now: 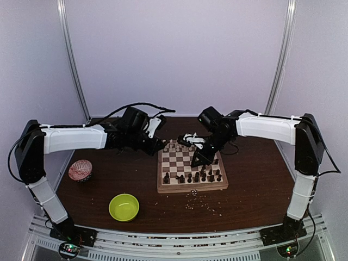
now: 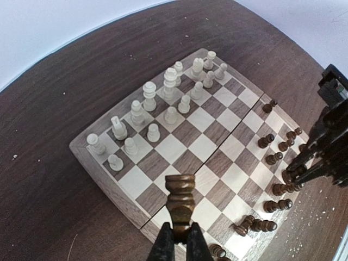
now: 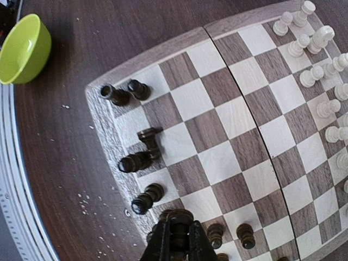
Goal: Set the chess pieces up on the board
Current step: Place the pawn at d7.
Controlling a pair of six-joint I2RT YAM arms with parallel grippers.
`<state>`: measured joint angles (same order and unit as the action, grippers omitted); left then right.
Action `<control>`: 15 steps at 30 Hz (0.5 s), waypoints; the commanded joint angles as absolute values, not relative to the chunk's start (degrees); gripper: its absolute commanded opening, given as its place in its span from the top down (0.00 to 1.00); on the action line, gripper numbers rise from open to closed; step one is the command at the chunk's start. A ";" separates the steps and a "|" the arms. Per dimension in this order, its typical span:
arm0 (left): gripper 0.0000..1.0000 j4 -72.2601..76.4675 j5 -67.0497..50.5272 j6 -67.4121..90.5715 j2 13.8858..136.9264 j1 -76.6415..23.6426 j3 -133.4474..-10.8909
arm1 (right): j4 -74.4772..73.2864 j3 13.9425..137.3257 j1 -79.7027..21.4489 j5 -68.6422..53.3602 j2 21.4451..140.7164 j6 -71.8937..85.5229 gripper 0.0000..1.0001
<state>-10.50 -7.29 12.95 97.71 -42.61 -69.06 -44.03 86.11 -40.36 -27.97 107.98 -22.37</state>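
The board (image 1: pixel 190 188) lies in the middle of the table. Cream chess pieces (image 2: pixel 149 98) stand in two rows along its far side; dark chess pieces (image 3: pixel 136 161) crowd the near side, some lying tipped over. In the left wrist view my left gripper (image 2: pixel 180 231) is shut on the top of a dark brown piece (image 2: pixel 180 198), held above the board's left edge (image 2: pixel 109 179). Over the near right squares, my right gripper (image 3: pixel 179 234) is shut on another dark piece (image 3: pixel 179 217) among the dark rows. In the top view both grippers, left (image 1: pixel 161 145) and right (image 1: pixel 197 161), hang over the board.
A lime-green bowl (image 1: pixel 124 207) sits near the front left, seen also in the right wrist view (image 3: pixel 22 49). A small red-patterned cup (image 1: pixel 80 170) stands at the far left. Pale crumbs (image 1: pixel 198 200) are scattered before the board. The right arm (image 2: pixel 326 141) reaches over the dark rows.
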 commanded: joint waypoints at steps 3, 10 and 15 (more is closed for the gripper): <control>1.00 -7.58 -7.19 14.50 96.76 -42.91 -68.82 | -45.84 87.09 -41.78 -18.84 110.58 -26.36 0.92; 1.00 -7.14 -7.60 14.77 97.02 -42.90 -68.82 | -46.28 87.52 -42.36 -17.82 112.57 -26.63 0.91; 1.00 -6.69 -7.99 15.07 97.36 -42.89 -68.60 | -46.05 87.56 -42.54 -18.60 113.44 -26.37 0.90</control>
<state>-10.26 -7.38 14.26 97.71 -42.81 -69.01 -45.41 86.11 -42.11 -19.42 112.57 -25.78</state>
